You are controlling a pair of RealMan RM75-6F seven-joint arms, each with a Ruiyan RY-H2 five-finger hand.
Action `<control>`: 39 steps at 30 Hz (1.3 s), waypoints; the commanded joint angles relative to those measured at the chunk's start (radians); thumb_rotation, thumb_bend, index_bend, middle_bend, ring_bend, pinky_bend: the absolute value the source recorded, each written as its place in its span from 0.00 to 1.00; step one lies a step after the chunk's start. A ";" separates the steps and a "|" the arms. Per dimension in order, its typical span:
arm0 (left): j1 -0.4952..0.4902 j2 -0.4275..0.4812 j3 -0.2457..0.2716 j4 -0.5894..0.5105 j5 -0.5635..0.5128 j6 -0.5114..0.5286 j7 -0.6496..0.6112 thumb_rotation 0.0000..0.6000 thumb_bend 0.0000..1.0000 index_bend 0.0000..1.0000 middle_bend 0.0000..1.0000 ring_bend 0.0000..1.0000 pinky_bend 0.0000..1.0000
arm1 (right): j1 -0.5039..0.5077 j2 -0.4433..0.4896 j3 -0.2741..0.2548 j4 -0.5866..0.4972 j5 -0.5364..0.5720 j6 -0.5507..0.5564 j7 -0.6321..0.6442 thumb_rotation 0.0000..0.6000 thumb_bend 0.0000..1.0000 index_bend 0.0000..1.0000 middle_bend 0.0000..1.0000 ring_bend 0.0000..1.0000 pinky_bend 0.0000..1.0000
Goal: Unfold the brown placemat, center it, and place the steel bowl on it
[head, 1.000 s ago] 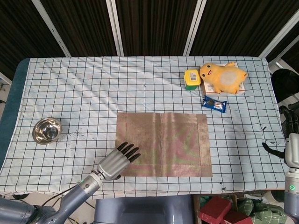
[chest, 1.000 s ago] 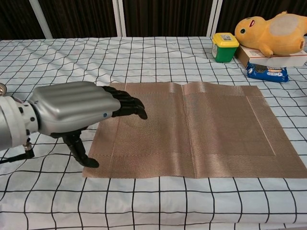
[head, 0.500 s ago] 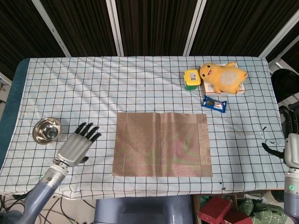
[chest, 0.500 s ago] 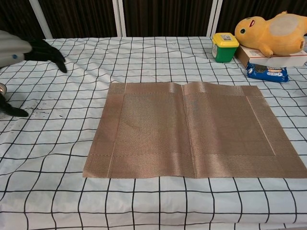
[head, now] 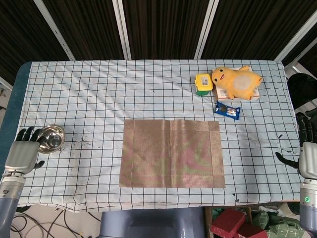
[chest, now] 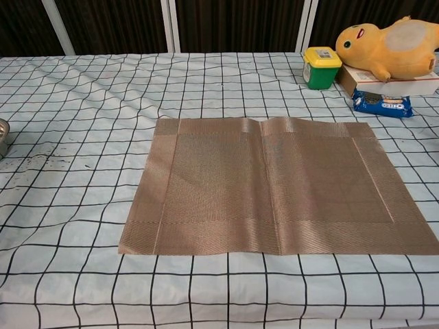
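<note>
The brown placemat (head: 171, 153) lies unfolded and flat on the checked tablecloth, near the front middle; it fills much of the chest view too, placemat (chest: 274, 184). The steel bowl (head: 50, 138) sits upright at the table's left side, with only its rim (chest: 3, 137) showing in the chest view. My left hand (head: 22, 153) hovers just left of the bowl, dark fingers extended beside its rim, holding nothing. My right hand (head: 307, 157) hangs off the table's right edge, fingers apart and empty.
At the back right stand a green tub with a yellow lid (head: 203, 84), a yellow plush toy (head: 237, 82) lying on a flat box, and a blue snack packet (head: 227, 110). A blue strip (head: 9, 114) marks the table's left edge.
My left hand has drawn away from the placemat's front left corner, swung left past the bowl and now sits at the table's left edge. The mat, bowl and right hand stayed put.
</note>
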 commanded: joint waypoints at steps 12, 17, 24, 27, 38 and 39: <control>0.010 -0.158 -0.106 0.194 -0.155 -0.119 -0.005 1.00 0.20 0.38 0.16 0.06 0.12 | 0.000 -0.004 0.000 0.006 -0.010 0.007 0.007 1.00 0.06 0.01 0.00 0.00 0.17; -0.014 -0.191 -0.124 0.228 -0.170 -0.165 0.026 1.00 0.20 0.39 0.16 0.06 0.12 | 0.000 -0.005 0.002 0.007 -0.009 0.008 0.008 1.00 0.06 0.02 0.00 0.00 0.17; -0.042 -0.242 -0.147 0.265 -0.207 -0.213 0.085 1.00 0.20 0.41 0.16 0.06 0.12 | 0.000 -0.006 0.005 0.010 -0.007 0.011 0.011 1.00 0.06 0.02 0.00 0.00 0.17; -0.045 -0.252 -0.150 0.269 -0.211 -0.219 0.098 1.00 0.20 0.41 0.16 0.06 0.12 | 0.000 -0.006 0.007 0.011 -0.006 0.011 0.013 1.00 0.06 0.02 0.00 0.00 0.17; -0.056 -0.297 -0.154 0.313 -0.237 -0.249 0.153 1.00 0.28 0.47 0.17 0.06 0.12 | 0.003 -0.008 0.007 0.012 -0.008 0.009 0.015 1.00 0.06 0.02 0.00 0.00 0.17; -0.057 -0.302 -0.155 0.318 -0.240 -0.252 0.158 1.00 0.31 0.48 0.18 0.06 0.12 | 0.003 -0.008 0.007 0.012 -0.008 0.008 0.016 1.00 0.06 0.02 0.00 0.00 0.17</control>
